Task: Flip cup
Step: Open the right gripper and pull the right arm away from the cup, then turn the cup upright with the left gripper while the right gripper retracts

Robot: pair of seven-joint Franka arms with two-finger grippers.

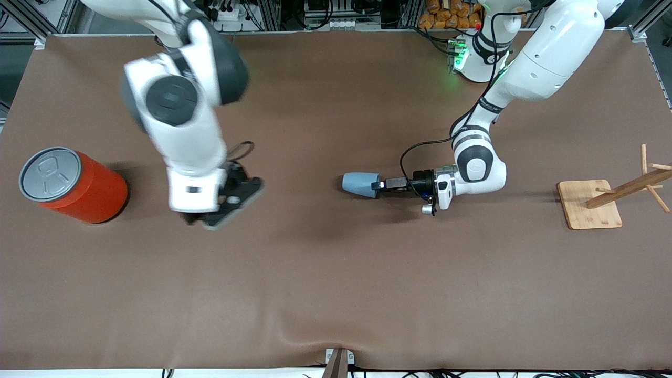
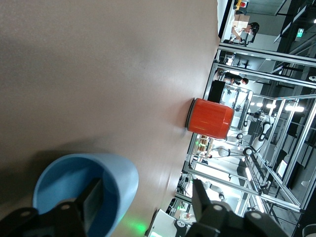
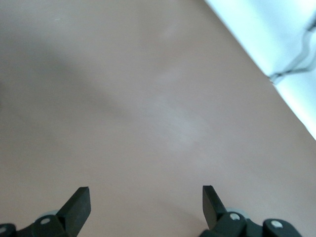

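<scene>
Cup (image 1: 360, 184) lies on its side mid-worktop (image 1: 336, 273), mouth toward left hand (image 1: 379, 185); one finger (image 2: 93, 201) inside the mouth. Can (image 1: 73, 185) stands well apart, beside right hand (image 1: 223, 207). Wooden rack (image 1: 593, 202) at left arm's end.

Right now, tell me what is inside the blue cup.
One finger of the left gripper reaches into the cup, which lies on its side; that finger hides part of the interior.

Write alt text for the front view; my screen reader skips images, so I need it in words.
A light blue cup lies on its side mid-table, the left gripper at its rim, one jaw inside. The right gripper hangs over bare table beside an upright orange can; a wooden rack sits at the left arm's end.
</scene>
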